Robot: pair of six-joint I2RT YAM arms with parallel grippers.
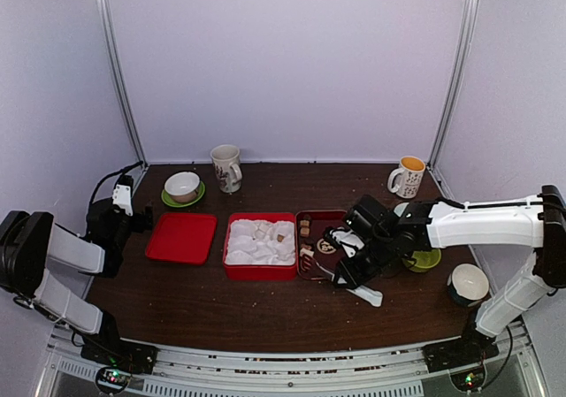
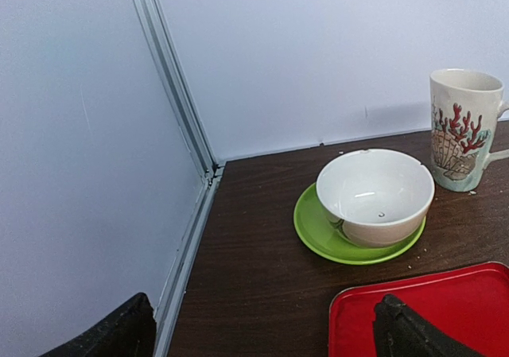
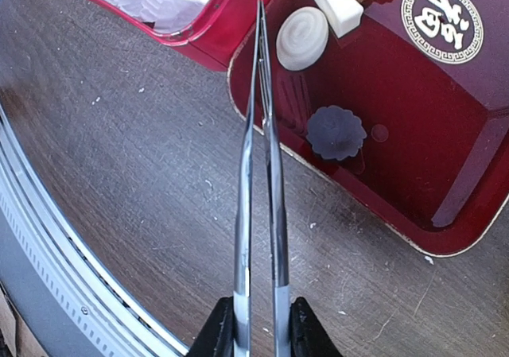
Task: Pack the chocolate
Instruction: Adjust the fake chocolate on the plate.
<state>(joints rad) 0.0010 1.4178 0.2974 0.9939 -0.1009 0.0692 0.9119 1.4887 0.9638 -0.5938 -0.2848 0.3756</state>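
The chocolate [image 3: 302, 37], a cream-white swirled round, a white block, a tan lump and a dark flower shape, lies in the glossy dark red tray [image 3: 413, 174], whose floor bears a round gold-and-white seal [image 3: 441, 21] of Chinese-style characters I cannot read. The right gripper [image 3: 262, 325] is clamped on thin metal tongs [image 3: 258, 174], their tips pressed together near the swirled round. The left gripper [image 2: 262, 309], jaws spread wide, hangs near a white bowl [image 2: 374, 194] on a green saucer [image 2: 318, 230] and a tall coral-printed mug [image 2: 461, 130].
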